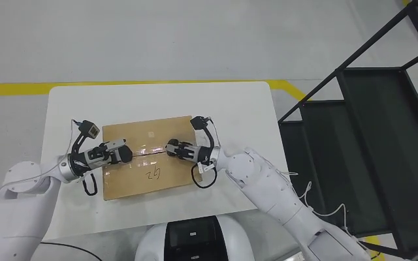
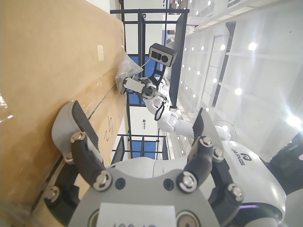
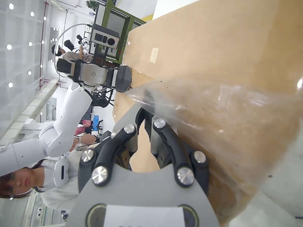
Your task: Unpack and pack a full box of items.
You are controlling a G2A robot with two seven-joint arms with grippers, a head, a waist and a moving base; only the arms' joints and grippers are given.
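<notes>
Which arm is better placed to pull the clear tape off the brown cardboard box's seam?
Right. The right pincer is shut on the lifted clear plastic tape strip at the brown cardboard box's centre seam, while the left pincer is open, holding nothing, one finger against the box top.

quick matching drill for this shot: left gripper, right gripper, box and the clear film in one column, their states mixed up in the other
Column one:
1. left gripper
2. right gripper
3. cardboard box
4. clear film

Column two:
a. pinched, partly raised from the box top
b. open, at the box top
c. flaps closed, sitting on the white table
d. shut on the film

Pairs: 1-b; 2-d; 3-c; 4-a
</notes>
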